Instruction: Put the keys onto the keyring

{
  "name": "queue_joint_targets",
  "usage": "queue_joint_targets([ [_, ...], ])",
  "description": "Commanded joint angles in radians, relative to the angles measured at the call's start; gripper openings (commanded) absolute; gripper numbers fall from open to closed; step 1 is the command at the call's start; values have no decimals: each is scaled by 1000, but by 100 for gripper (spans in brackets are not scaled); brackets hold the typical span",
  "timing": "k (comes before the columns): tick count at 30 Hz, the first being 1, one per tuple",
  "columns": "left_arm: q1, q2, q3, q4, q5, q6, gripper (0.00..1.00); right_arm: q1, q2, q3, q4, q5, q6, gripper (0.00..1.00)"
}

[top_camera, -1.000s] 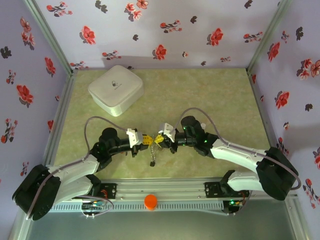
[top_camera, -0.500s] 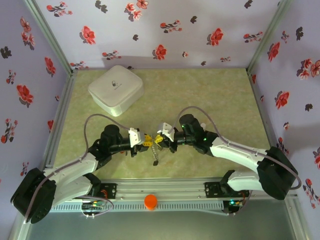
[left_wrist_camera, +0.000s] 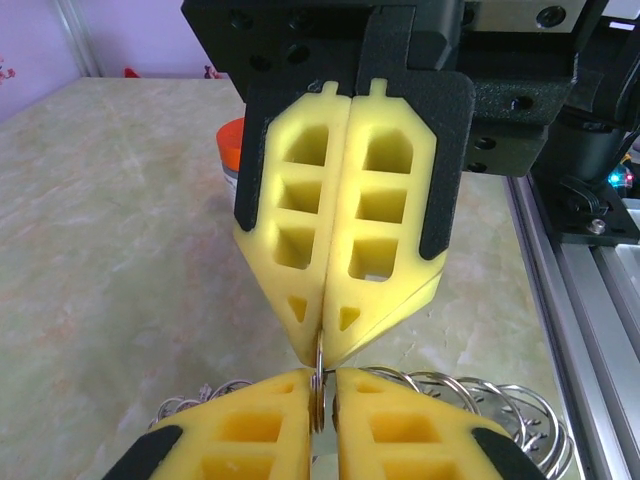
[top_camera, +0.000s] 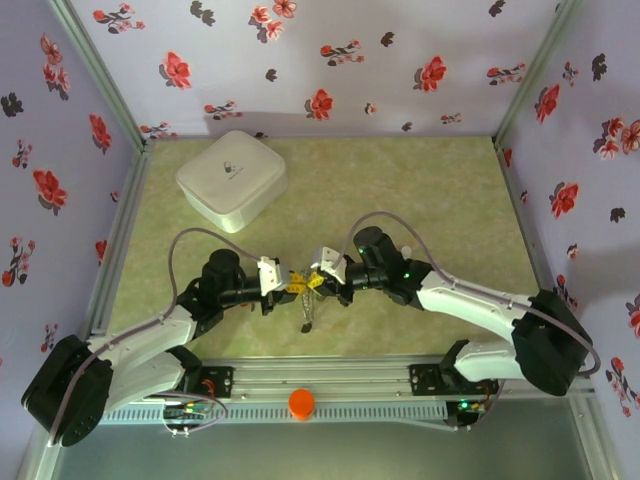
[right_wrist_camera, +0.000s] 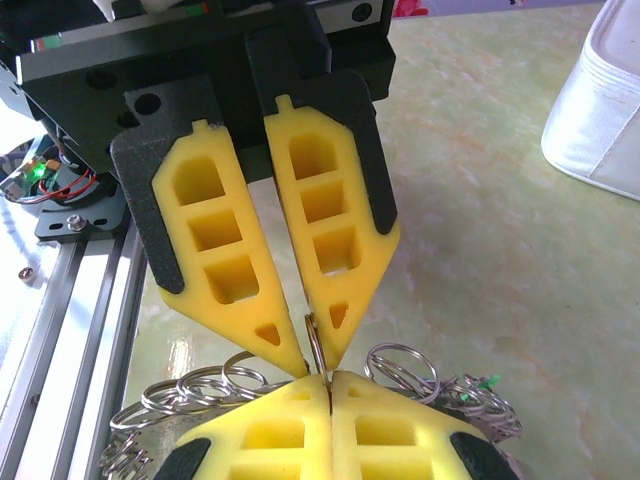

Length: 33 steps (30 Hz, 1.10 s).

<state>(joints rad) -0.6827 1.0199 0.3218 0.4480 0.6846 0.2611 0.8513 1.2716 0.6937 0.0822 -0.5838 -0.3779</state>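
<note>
Both arms have edged closer; left gripper is slightly open around the keyring and right gripper pinches it mid-air, keys dangling below; threading seems underway, and next needs a steady slide

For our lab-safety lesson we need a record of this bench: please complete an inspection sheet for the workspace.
Surface: green marbled table, flat.
Job's things: thin metal ring pinched edge-on; cluster of silver rings and a green tag beside the tools.
Clutter: white box far left; orange bottle at the near rail.
Tools: left tool and right tool meet tip to tip, only the right one shut on the ring.
Cables: grey cable loops over each arm.
Surroundings: lilac floral walls.
</note>
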Motion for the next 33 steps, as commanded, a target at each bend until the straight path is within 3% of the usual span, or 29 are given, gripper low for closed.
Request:
queue_joint_targets([
  [1, -3, 7, 36, 26, 12, 13, 11, 18, 5, 44, -9, -23, -32, 0],
  [4, -3, 5, 39, 24, 13, 15, 11, 22, 9, 55, -32, -19, -39, 0],
  [11, -3, -17, 43, -7, 12, 34, 0, 23, -1, 59, -54, 5, -45, 0],
  [15, -3, -42, 42, -29, -14, 44, 0, -21, -83, 3, 27, 32, 41, 27],
  [18, -4, -68, 31, -22, -67, 43, 0, -70, -164, -60, 107, 87, 142, 40],
  [20, -5, -84, 21, -6, -117, 35, 0, -79, -206, -84, 109, 171, 178, 44],
  [27, -5, -119, -7, 81, -264, -48, 0, -81, -216, -55, 19, 300, 252, 43],
  [33, -4, -183, -4, 84, -466, -111, 0, -81, -175, -40, 11, 355, 282, 38],
])
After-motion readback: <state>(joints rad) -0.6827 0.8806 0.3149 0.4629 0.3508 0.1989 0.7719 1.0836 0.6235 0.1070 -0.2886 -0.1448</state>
